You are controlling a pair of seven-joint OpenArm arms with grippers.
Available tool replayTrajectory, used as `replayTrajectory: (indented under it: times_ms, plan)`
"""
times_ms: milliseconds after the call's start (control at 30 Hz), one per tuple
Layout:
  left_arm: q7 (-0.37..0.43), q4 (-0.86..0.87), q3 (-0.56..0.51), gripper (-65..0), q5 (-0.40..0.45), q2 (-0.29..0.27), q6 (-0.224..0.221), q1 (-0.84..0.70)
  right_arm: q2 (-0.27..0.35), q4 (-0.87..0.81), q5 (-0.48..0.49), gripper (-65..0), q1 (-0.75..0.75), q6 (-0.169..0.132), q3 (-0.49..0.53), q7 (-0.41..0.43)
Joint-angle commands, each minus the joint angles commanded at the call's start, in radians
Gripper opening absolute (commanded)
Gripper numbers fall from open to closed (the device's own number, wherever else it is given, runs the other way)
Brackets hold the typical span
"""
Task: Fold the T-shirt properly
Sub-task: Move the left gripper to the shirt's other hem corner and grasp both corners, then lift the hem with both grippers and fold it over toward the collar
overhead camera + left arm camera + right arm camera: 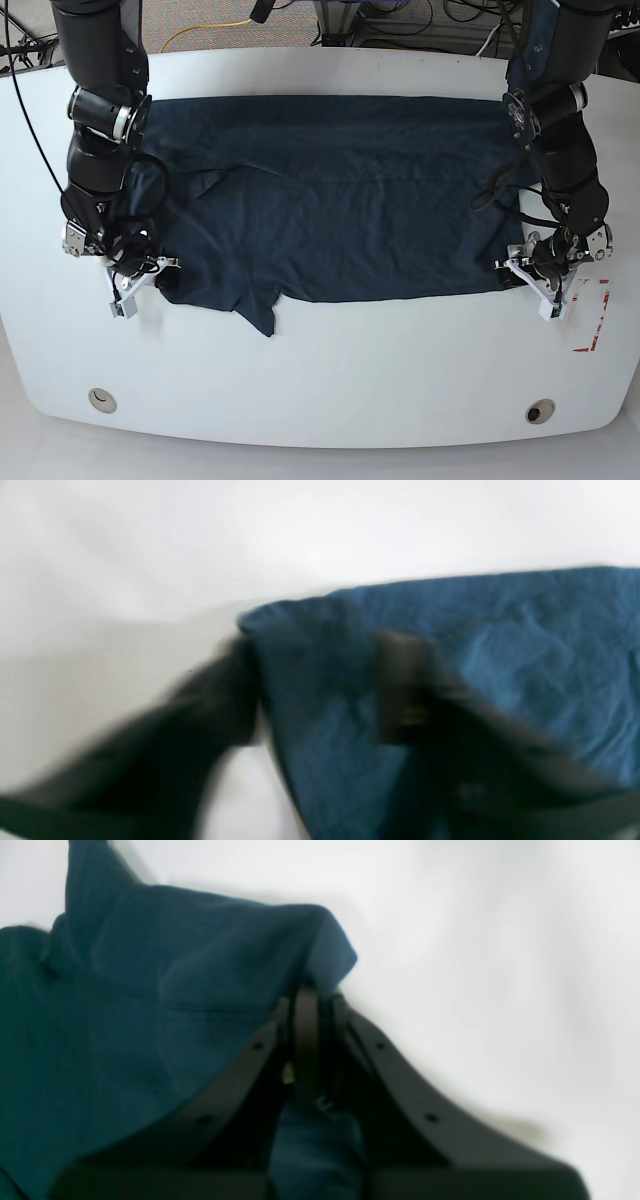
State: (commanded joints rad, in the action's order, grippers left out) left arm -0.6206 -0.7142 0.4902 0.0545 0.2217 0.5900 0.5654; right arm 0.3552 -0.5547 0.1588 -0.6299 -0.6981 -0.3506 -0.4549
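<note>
Fingers (306, 1040) of the right gripper (312, 995) are clenched on a bunched corner of the T-shirt (340, 200), cloth showing between them. On the opposite side, the left gripper (320, 680) straddles the shirt's other near corner, its blurred fingers (400, 685) spread apart, one on the cloth and one beside its edge. Dark navy, the shirt lies spread flat across the white table (330, 370) between both arms.

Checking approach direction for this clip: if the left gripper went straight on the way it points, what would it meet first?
The left gripper straddles the edge of the dark navy-blue cloth T-shirt; straight on lies that cloth, then white table, though blur obscures depth.
</note>
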Motion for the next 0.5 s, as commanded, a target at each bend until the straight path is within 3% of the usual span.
replayTrajectory:
  times_ms: [267,500]
  plan:
    - [0.011,-0.094,-0.008,-65.0,0.005,0.000,0.002,0.003,0.003,-0.023,0.002,-65.0,-0.011,0.000,0.005,-0.003]
    - [0.008,-0.279,-0.140,-65.0,0.003,0.020,0.009,-0.005,0.012,-0.227,-0.003,-65.0,0.000,0.000,0.006,-0.141]
